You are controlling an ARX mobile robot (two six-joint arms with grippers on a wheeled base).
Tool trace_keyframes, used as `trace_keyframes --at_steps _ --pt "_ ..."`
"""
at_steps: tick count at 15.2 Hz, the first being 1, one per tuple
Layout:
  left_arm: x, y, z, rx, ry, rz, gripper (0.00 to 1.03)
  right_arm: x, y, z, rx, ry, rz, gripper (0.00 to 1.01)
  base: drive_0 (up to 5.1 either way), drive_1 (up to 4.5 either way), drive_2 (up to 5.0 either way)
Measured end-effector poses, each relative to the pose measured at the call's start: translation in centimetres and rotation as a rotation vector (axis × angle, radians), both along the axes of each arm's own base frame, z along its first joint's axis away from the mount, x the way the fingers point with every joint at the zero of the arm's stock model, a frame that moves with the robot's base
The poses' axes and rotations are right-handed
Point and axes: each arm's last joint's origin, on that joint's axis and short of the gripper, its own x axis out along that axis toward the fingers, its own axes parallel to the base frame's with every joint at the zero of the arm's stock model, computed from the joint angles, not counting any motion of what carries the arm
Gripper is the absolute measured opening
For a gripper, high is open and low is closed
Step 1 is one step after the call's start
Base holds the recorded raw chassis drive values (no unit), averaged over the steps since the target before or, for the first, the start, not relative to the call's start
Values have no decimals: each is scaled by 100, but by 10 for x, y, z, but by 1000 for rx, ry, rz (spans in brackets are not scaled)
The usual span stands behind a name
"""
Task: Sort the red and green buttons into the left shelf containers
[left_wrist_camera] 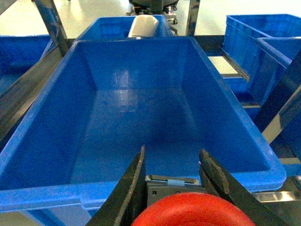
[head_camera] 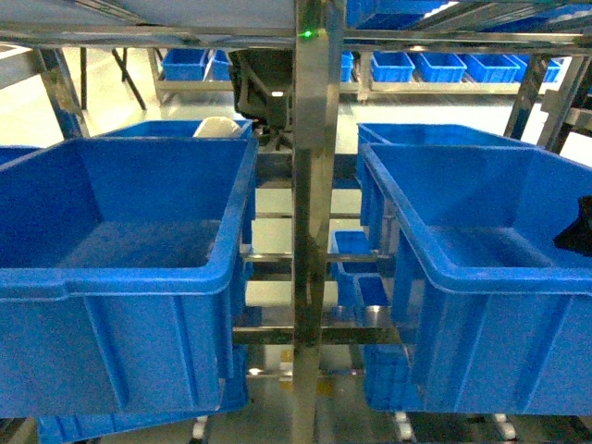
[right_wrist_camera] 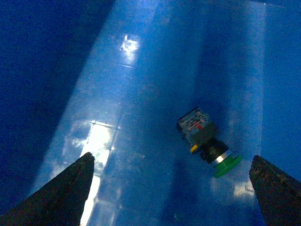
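Green button (right_wrist_camera: 207, 143): on its side on a bin floor, between and just ahead of the wide-open right end effector (right_wrist_camera: 171, 188), cap toward the right finger. Red button (left_wrist_camera: 193, 210): clamped in left end effector (left_wrist_camera: 176, 181), in front of left bin's (left_wrist_camera: 47, 195) near rim.

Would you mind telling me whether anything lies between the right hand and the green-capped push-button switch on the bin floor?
Nothing visible does. The green-capped push-button switch lies on its side on the bare blue plastic bin floor, and the open right hand has clear space down to it.
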Motion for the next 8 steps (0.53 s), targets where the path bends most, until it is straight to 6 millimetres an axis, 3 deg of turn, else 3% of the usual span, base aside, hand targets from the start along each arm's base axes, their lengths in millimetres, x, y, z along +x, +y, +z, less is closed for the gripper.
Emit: trace_keyframes --at_steps 3,5,7,8 --pt "0 0 0 0 0 0 29 -17 9 48 61 -129 -36 98 0 0 0" --pt "0 0 0 0 0 0 29 -53 27 55 65 -176 11 98 0 0 0" --pt "0 0 0 0 0 0 29 -70 32 57 63 -206 21 98 0 0 0" --pt "0 0 0 0 0 0 29 -96 39 64 62 -276 21 98 0 0 0"
